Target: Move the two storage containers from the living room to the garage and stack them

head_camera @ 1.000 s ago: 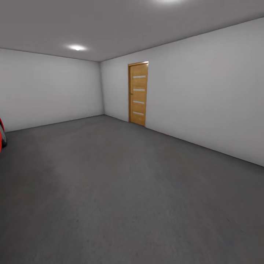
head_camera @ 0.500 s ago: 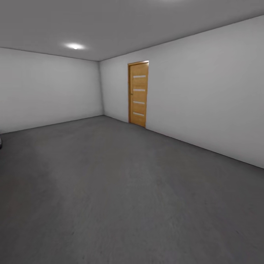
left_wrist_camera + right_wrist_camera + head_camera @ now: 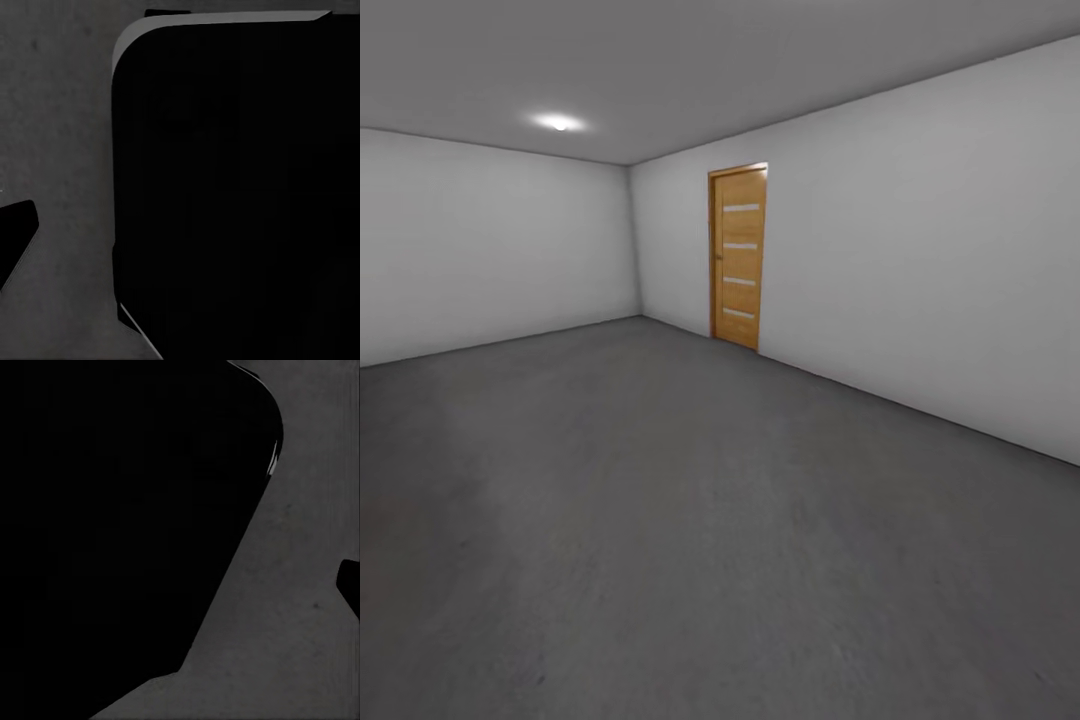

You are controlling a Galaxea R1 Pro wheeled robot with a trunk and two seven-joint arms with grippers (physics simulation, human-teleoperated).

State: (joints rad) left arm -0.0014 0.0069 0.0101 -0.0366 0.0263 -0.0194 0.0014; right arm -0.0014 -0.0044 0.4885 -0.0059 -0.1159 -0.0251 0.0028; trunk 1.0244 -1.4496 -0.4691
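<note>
A wooden door [image 3: 738,256] stands shut in the white wall [image 3: 920,260], below a ceiling light [image 3: 558,122].

floor [image 3: 660,520]: dark grey, faintly speckled
walls [image 3: 920,250]: plain pale white-grey
ceiling [image 3: 690,70]: grey, with one bright white light [image 3: 558,122]
door [image 3: 739,256]: warm orange-brown wood, four pale horizontal strips
</note>
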